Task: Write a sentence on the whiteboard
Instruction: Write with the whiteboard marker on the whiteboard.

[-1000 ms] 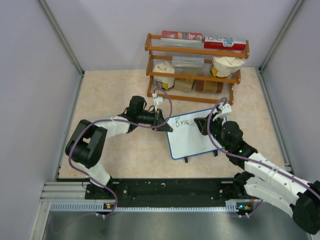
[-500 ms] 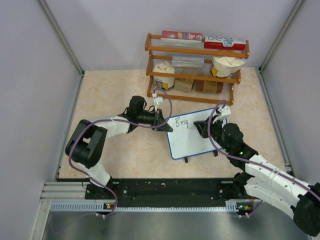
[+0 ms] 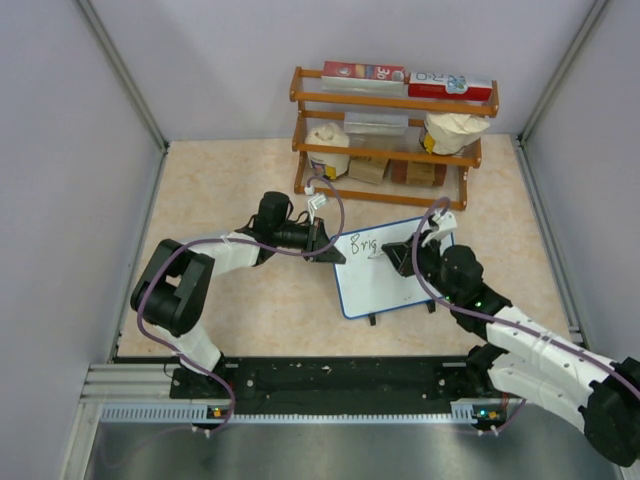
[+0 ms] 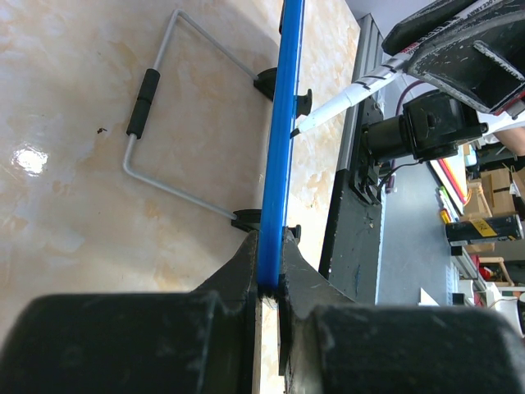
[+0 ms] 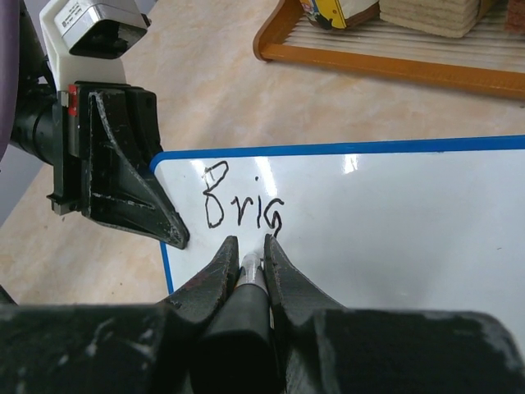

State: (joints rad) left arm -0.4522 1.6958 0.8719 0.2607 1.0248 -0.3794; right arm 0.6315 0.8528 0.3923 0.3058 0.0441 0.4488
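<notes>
Mid-frame, the left gripper (image 3: 326,252) clamps the whiteboard (image 3: 388,287) edge while the right gripper (image 5: 250,246), closed on the marker (image 4: 348,95), forms letter 4 of the sentence (image 5: 243,205); the next stroke likely belongs just right of it.

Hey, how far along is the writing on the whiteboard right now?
Done: black lettering reading roughly "Brig" sits at the top left of the whiteboard. In hand: the right fingers grip a marker with its tip at the last letter, while the left fingers clamp the board's blue edge. Left: the rest of the sentence; most of the board is blank.
</notes>
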